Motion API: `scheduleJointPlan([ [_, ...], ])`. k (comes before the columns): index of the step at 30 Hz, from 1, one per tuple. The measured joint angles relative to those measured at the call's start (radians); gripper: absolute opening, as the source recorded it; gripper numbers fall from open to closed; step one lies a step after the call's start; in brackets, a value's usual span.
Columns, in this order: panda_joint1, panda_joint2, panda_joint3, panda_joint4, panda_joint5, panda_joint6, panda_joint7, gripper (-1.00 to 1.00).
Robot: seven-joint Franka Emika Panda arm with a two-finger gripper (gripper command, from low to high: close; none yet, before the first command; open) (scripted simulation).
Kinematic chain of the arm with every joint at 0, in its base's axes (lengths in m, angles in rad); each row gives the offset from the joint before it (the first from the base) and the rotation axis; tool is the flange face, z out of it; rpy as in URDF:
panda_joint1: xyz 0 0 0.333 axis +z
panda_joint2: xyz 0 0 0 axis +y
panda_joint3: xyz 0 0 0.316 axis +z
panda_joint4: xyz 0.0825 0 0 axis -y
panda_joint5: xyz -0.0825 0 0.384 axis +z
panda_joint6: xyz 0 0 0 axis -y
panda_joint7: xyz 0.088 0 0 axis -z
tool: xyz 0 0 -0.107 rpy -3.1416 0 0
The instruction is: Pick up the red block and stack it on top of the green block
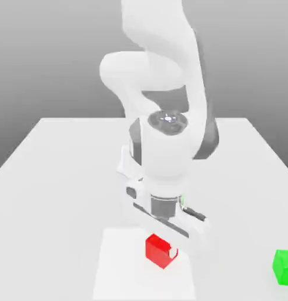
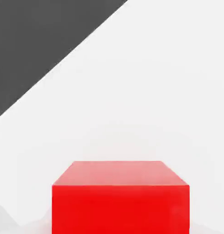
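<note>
The end effector (image 1: 162,249) is pressed in on the solid red block (image 1: 156,253), pinching it, with one pale fingertip (image 1: 173,253) against the block's side towards the exterior view's right. The block sits directly below the hand, over the paler white square (image 1: 117,267) on the smooth, light-coloured worktop (image 1: 49,206); whether its underside has left the surface, I cannot tell.

What the coming move turns on is the bright green block (image 1: 285,267): it lies well apart from the end effector, out towards the exterior view's right and a little nearer that camera. The step in hand looks to be securing the grip. Next, I judge, the end effector should rise straight up, then travel sideways to above the green block; carried too low, the red one could knock it.
</note>
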Motion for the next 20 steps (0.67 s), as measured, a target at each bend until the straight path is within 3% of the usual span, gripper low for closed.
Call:
scheduleJointPlan([
  [3,0.04,-0.019,0.049,0.055,0.001,-0.075,-0.044,-1.0],
  [11,0.225,0.107,0.227,0.334,-0.097,-0.248,-0.17,-1.0],
  [15,0.296,0.232,0.212,0.394,-0.186,-0.194,-0.143,-1.0],
  [16,0.312,0.265,0.195,0.398,-0.208,-0.166,-0.129,1.0],
  [20,0.312,0.265,0.195,0.398,-0.208,-0.166,-0.129,1.0],
])
